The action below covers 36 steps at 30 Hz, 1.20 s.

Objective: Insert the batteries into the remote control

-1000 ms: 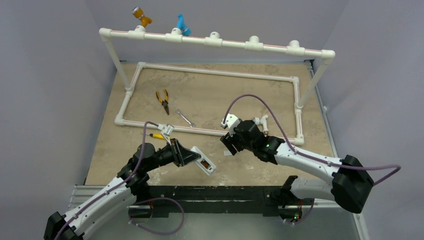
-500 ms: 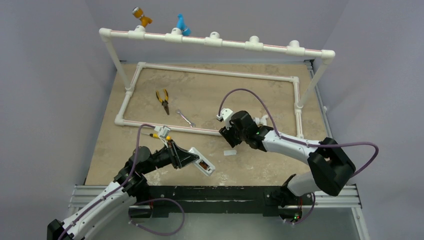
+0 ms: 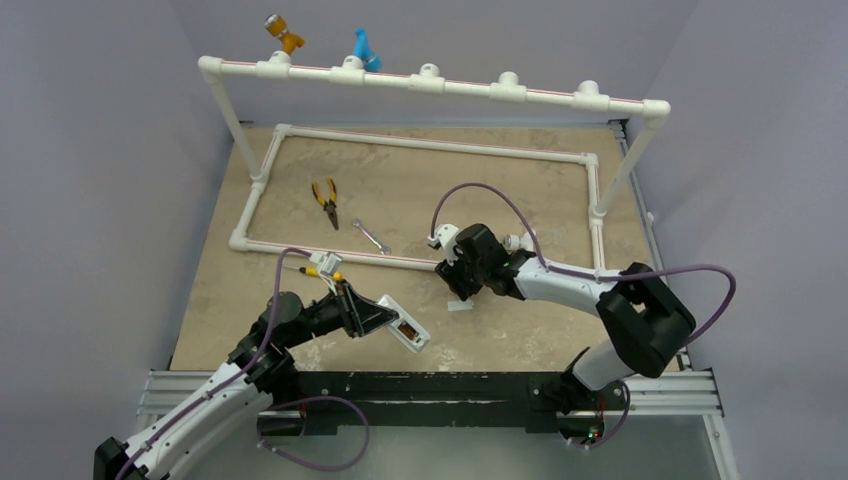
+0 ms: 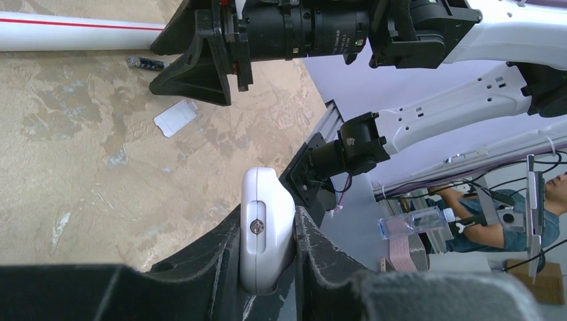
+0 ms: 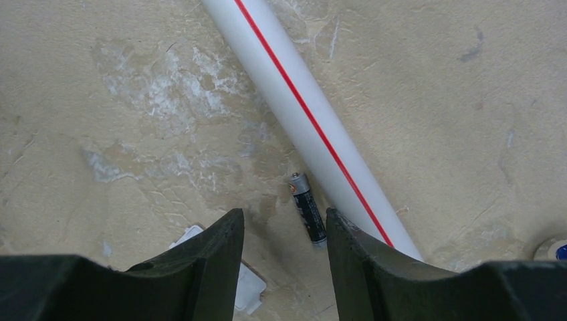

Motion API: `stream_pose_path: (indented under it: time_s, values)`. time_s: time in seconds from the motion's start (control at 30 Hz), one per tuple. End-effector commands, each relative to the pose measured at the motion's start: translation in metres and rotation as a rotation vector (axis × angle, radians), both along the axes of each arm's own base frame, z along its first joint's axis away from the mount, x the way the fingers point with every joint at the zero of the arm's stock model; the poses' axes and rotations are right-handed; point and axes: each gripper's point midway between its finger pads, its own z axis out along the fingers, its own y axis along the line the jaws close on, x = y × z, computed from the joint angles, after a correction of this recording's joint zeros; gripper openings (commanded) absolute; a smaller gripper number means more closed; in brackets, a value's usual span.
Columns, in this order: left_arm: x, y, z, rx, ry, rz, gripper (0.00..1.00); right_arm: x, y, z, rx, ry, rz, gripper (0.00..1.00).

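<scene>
The white remote control (image 4: 266, 234) is pinched in my left gripper (image 4: 267, 224), and one little dark battery (image 5: 307, 208) lies flat just beside the white pipe (image 5: 301, 107).

Glossy white plastic remote (image 4: 267, 227); rough matt tabletop (image 5: 100, 100).

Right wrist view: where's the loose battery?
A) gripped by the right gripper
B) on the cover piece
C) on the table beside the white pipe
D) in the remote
C: the battery lies on the table beside the white pipe, ahead of the open right gripper.
</scene>
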Motion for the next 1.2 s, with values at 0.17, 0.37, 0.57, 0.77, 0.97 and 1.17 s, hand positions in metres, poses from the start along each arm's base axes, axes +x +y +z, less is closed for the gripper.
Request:
stream_pose_path:
  time_s: [0.17, 0.37, 0.57, 0.77, 0.97, 1.17]
  values:
    - [0.000, -0.002, 0.006, -0.017, -0.026, -0.007, 0.00, 0.012, 0.007, 0.000, -0.030, 0.043, -0.040, 0.45]
    - [0.001, -0.002, 0.006, -0.015, -0.024, -0.007, 0.00, 0.009, 0.007, -0.007, -0.054, 0.077, -0.036, 0.39]
    - [0.001, -0.002, 0.005, -0.014, -0.020, -0.003, 0.00, 0.004, 0.005, -0.012, -0.076, 0.112, -0.027, 0.28]
    - [0.002, -0.002, 0.004, -0.013, -0.018, -0.001, 0.00, 0.001, 0.001, -0.012, -0.078, 0.117, -0.052, 0.17]
    - [0.002, -0.003, 0.004, -0.010, -0.014, -0.005, 0.00, 0.004, -0.002, -0.010, -0.063, 0.109, -0.127, 0.03]
    - [0.002, -0.003, 0.005, -0.014, -0.016, -0.003, 0.00, 0.006, 0.004, 0.007, 0.019, 0.110, -0.204, 0.00]
